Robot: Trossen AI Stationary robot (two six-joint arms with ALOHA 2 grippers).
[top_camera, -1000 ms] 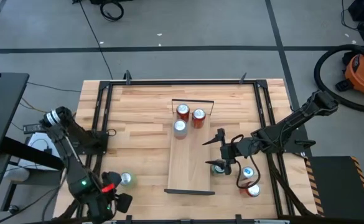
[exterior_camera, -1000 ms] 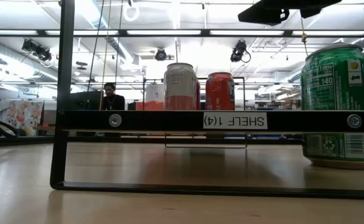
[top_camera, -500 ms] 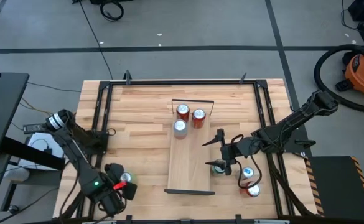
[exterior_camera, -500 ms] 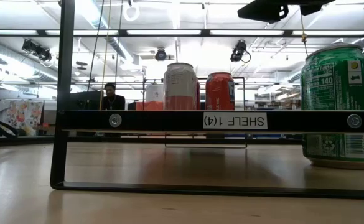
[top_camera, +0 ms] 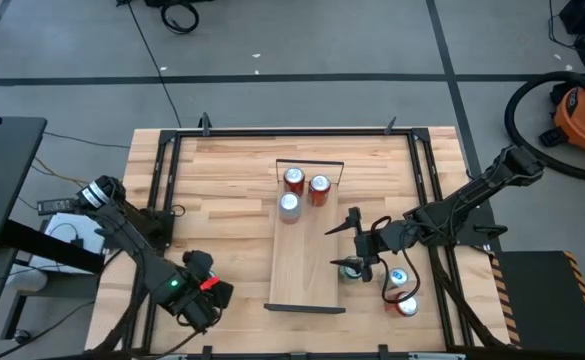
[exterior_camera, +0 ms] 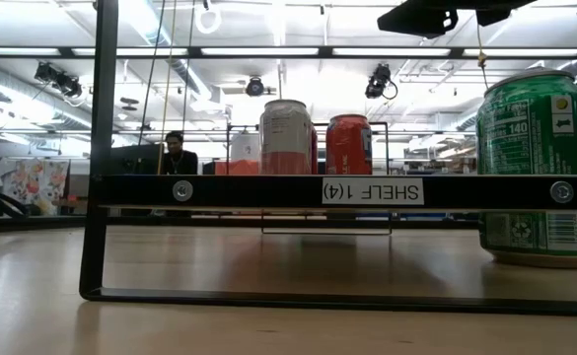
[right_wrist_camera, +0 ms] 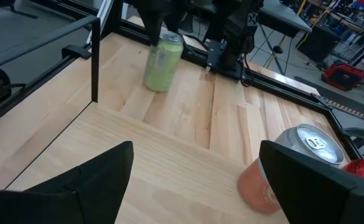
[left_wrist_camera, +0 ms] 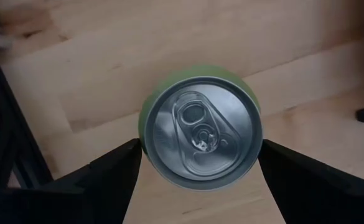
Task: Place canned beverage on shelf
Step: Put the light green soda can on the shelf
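Note:
A green can (left_wrist_camera: 200,127) stands upright on the slatted tabletop at the near left; it also shows in the right wrist view (right_wrist_camera: 162,59). My left gripper (top_camera: 200,290) is above it and open, one finger on each side of the can's top (left_wrist_camera: 199,146). The shelf (top_camera: 302,260) lies mid-table with three cans (top_camera: 290,180) at its far end. A second green can (top_camera: 350,270) stands at the shelf's right long edge (exterior_camera: 540,163). My right gripper (top_camera: 357,243) hangs open and empty above it.
Two more cans (top_camera: 398,278) stand on the tabletop right of the shelf, under my right arm. The shelf's near rail (exterior_camera: 347,190) bears a label. A black frame (top_camera: 162,200) borders the tabletop. The plank's near half (top_camera: 302,285) is bare.
My left gripper has gone from the table's near edge toward the far edge and a little to the right, and now covers the green can in the high view.

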